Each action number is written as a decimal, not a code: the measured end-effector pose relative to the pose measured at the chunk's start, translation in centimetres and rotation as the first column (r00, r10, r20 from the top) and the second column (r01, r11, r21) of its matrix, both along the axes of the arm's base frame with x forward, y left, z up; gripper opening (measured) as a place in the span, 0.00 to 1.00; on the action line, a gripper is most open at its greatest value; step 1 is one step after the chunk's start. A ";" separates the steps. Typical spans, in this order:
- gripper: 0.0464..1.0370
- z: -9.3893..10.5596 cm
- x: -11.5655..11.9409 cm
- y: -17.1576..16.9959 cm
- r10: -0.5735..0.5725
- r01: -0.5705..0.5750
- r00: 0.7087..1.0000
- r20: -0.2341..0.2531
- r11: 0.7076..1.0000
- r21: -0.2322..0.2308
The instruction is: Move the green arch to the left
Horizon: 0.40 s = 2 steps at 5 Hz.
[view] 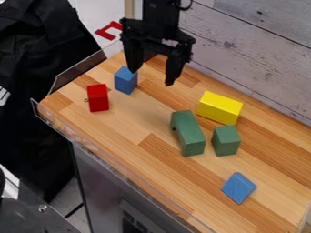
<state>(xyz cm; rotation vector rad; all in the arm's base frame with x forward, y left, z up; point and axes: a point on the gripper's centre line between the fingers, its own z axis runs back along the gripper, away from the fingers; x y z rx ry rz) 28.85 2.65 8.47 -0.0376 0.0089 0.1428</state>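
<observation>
I hold my tool (152,76) above the bench (133,129), jaws spread wide, green arch (189,135) near mid-bench, just beside the green block (226,141), near the yellow block (219,108).

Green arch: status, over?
Gripper above tabletop, jaws open, empty. Green arch on tabletop, ungrasped. Small green block and yellow block close on image right, could crowd a jaw.

High side view, slanting down, whole worktop
</observation>
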 end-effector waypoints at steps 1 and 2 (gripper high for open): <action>0.96 0.0 0.3 -1.4 0.012 -0.012 1.000 0.010 1.000 0.015; 0.96 0.0 0.0 -2.3 0.226 -0.228 0.973 0.053 0.973 0.036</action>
